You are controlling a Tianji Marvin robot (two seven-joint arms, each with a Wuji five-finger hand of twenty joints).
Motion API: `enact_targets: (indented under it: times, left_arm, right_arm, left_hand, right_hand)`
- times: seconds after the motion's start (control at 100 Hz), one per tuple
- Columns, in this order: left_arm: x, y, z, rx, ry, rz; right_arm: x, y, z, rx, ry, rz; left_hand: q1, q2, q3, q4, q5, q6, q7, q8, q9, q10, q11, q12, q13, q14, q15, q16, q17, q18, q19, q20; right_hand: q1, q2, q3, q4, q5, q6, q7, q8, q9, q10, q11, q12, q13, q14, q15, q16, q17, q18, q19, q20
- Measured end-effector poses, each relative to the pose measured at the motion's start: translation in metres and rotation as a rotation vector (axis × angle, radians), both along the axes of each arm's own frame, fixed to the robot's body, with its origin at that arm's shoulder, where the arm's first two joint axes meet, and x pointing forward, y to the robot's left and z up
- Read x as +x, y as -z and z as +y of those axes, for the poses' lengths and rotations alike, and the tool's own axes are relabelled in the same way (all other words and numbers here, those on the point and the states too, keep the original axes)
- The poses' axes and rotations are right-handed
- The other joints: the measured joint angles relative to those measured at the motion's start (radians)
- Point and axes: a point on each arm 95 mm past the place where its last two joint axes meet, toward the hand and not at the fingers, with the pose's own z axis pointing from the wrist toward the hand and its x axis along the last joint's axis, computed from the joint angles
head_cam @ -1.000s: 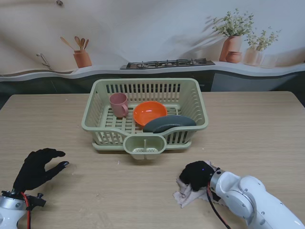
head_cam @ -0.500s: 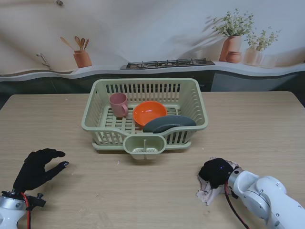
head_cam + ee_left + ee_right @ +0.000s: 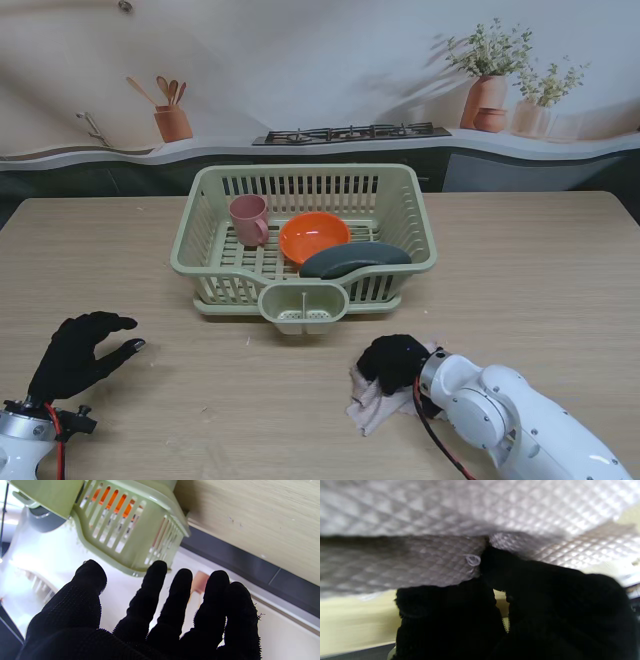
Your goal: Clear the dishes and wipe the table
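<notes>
– Where's the right arm?

– It comes in low from the near right corner, forearm angled toward the middle of the table (image 3: 560,260). The right hand (image 3: 393,362) lies palm-down on the cloth (image 3: 368,403), just in front of the rack (image 3: 305,236).

– Gripping it?

– Pressing on it with the fingers curled. In the wrist view the quilted cloth (image 3: 420,562) is bunched right against the black fingers (image 3: 445,615), so I'd call it closed on the cloth. Part of the cloth sticks out from under the hand on the side nearer to me.

– And the left?

– The left hand (image 3: 80,350) is raised at the near left, well apart from everything. All 5 fingers (image 3: 152,592) are spread, thumb apart from the other 4, holding nothing.

– The dishes?

– All in the rack: 1 pink cup (image 3: 248,218) at the left, 1 orange bowl (image 3: 314,235) in the middle, 1 dark plate (image 3: 355,258) leaning at the front right. The small cutlery cup (image 3: 303,304) hangs on the front rim.
</notes>
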Motion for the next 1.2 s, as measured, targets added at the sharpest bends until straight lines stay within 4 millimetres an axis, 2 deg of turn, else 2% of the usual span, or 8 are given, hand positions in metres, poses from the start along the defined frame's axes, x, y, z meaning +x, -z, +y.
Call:
enact_targets:
  times: [0.12, 0.21, 0.3, 0.44, 0.56, 0.81, 1.04, 1.2]
  left_arm:
    - [0.0, 0.0, 0.0, -0.001, -0.001, -0.001]
    - [0.0, 0.0, 0.0, -0.001, -0.001, 0.0]
    - [0.0, 0.0, 0.0, -0.002, 0.0, 0.003]
    - [0.002, 0.001, -0.001, -0.002, 0.002, 0.022]
    - [0.003, 0.001, -0.003, -0.002, 0.007, 0.037]
    - [0.005, 0.001, -0.004, -0.001, 0.008, 0.034]
    - [0.005, 0.0, -0.004, -0.001, 0.009, 0.029]
    - [0.005, 0.0, -0.003, -0.001, 0.012, 0.027]
  right_arm:
    - [-0.008, -0.001, 0.014, 0.177, 0.052, 0.085]
    - [-0.015, -0.003, 0.019, 0.31, 0.061, 0.139]
    - [-0.022, -0.005, 0.021, 0.368, 0.065, 0.168]
    - [-0.03, -0.007, 0.022, 0.364, 0.025, 0.257]
    - [-0.03, -0.008, 0.018, 0.35, -0.015, 0.28]
    - [-0.028, -0.012, 0.007, 0.378, -0.003, 0.282]
    - [-0.028, -0.021, 0.005, 0.386, -0.066, 0.216]
    - [-0.027, -0.026, -0.001, 0.395, -0.054, 0.184]
  left_hand:
    - [0.0, 0.0, 0.0, 0.0, 0.0, 0.0, 0.0, 0.0, 0.0, 0.0, 0.0, 0.0, 0.0, 0.0, 0.0, 0.0, 0.0, 0.0, 0.0, 0.0]
    - [0.0, 0.0, 0.0, 0.0, 0.0, 0.0, 0.0, 0.0, 0.0, 0.0, 0.0, 0.0, 0.0, 0.0, 0.0, 0.0, 0.0, 0.0, 0.0, 0.0]
    - [0.0, 0.0, 0.0, 0.0, 0.0, 0.0, 0.0, 0.0, 0.0, 0.0, 0.0, 0.0, 0.0, 0.0, 0.0, 0.0, -0.001, 0.0, 0.0, 0.0]
    - [0.0, 0.0, 0.0, 0.0, 0.0, 0.0, 0.0, 0.0, 0.0, 0.0, 0.0, 0.0, 0.0, 0.0, 0.0, 0.0, -0.002, 0.0, 0.0, 0.0]
    - [0.0, 0.0, 0.0, 0.0, 0.0, 0.0, 0.0, 0.0, 0.0, 0.0, 0.0, 0.0, 0.0, 0.0, 0.0, 0.0, -0.002, 0.0, 0.0, 0.0]
    - [0.0, 0.0, 0.0, 0.0, 0.0, 0.0, 0.0, 0.0, 0.0, 0.0, 0.0, 0.0, -0.001, 0.0, 0.0, 0.0, -0.002, 0.0, 0.0, 0.0]
    - [0.0, 0.0, 0.0, 0.0, 0.0, 0.0, 0.0, 0.0, 0.0, 0.0, 0.0, 0.0, -0.001, 0.0, 0.0, 0.0, -0.002, 0.0, 0.0, 0.0]
    - [0.0, 0.0, 0.0, 0.0, 0.0, 0.0, 0.0, 0.0, 0.0, 0.0, 0.0, 0.0, -0.001, 0.0, 0.0, 0.0, -0.002, 0.0, 0.0, 0.0]
  right_hand:
    - [0.0, 0.027, -0.077, -0.002, -0.069, 0.069, -0.168, -0.102, -0.016, -0.059, -0.164, -0.052, -0.015, -0.048, -0.155, -0.028, -0.043, -0.062, -0.15, -0.073]
    - [-0.045, 0.089, -0.194, -0.003, -0.173, 0.109, -0.311, -0.135, -0.177, -0.083, -0.374, -0.127, -0.112, -0.105, -0.367, -0.02, -0.184, -0.124, -0.317, -0.182]
    - [-0.193, 0.137, -0.193, 0.073, -0.272, 0.134, -0.536, -0.028, -0.343, -0.099, -0.477, -0.158, -0.262, -0.134, -0.58, -0.049, -0.328, -0.169, -0.443, -0.261]
    - [-0.338, 0.143, -0.197, 0.074, -0.459, 0.13, -0.647, 0.001, -0.522, -0.123, -0.566, -0.194, -0.459, -0.167, -0.735, -0.103, -0.502, -0.193, -0.542, -0.304]
    - [-0.389, 0.148, -0.277, 0.074, -0.585, 0.091, -0.711, -0.004, -0.635, -0.134, -0.622, -0.219, -0.599, -0.164, -0.807, -0.136, -0.617, -0.196, -0.605, -0.306]
    - [-0.437, 0.148, -0.346, 0.074, -0.69, -0.022, -0.732, -0.023, -0.681, -0.148, -0.643, -0.233, -0.658, -0.163, -0.829, -0.154, -0.675, -0.195, -0.666, -0.264]
    - [-0.439, 0.147, -0.344, 0.074, -0.611, 0.066, -0.688, -0.025, -0.67, -0.173, -0.602, -0.233, -0.653, -0.183, -0.812, -0.154, -0.678, -0.232, -0.703, -0.238]
    - [-0.437, 0.127, -0.317, 0.074, -0.547, 0.143, -0.606, 0.031, -0.606, -0.168, -0.473, -0.179, -0.595, -0.183, -0.696, -0.091, -0.641, -0.232, -0.658, -0.213]
